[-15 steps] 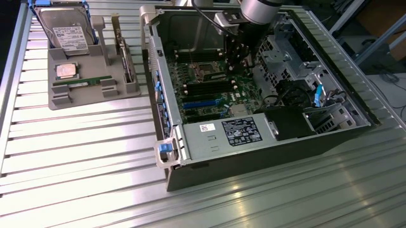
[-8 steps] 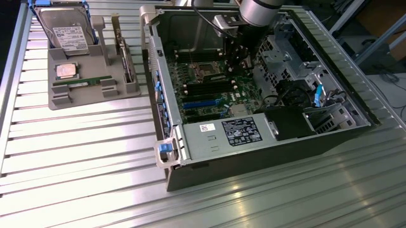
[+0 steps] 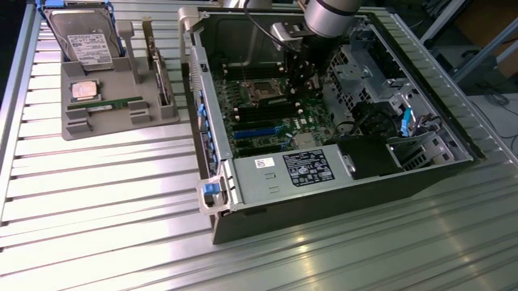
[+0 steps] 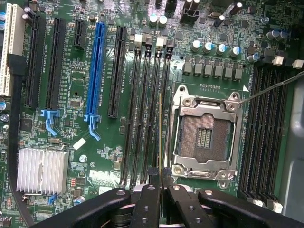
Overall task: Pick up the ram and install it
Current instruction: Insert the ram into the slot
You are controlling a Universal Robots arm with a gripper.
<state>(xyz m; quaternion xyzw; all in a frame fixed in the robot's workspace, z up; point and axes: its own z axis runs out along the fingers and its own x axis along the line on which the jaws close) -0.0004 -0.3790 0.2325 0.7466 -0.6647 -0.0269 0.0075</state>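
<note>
Presently my arm reaches down from above into the open case, wrist near vertical, over the board beside the socket. My gripper is pinched narrow on the ram, which I hold edge-on between the black fingers. In the wrist view the ram shows as a thin, straight strip with a brassy edge, standing in line with the slots next to the socket; whether it touches a slot I cannot tell.

The board is green and densely populated. The slots are long, black and narrow, with pale latches at the far ends. The socket is square, with a bright metal frame and a dark pin field, uncovered. A ribbed silver heatsink and a blue slot lie further off. A black cable runs along one edge of the wrist view.

Outside the case, at the exterior view's left, a grey tray on the ribbed metal table carries a second ram lying flat, a square silver chip, a hard drive and an upright card. Case walls and the drive cage stand close about my arm
</note>
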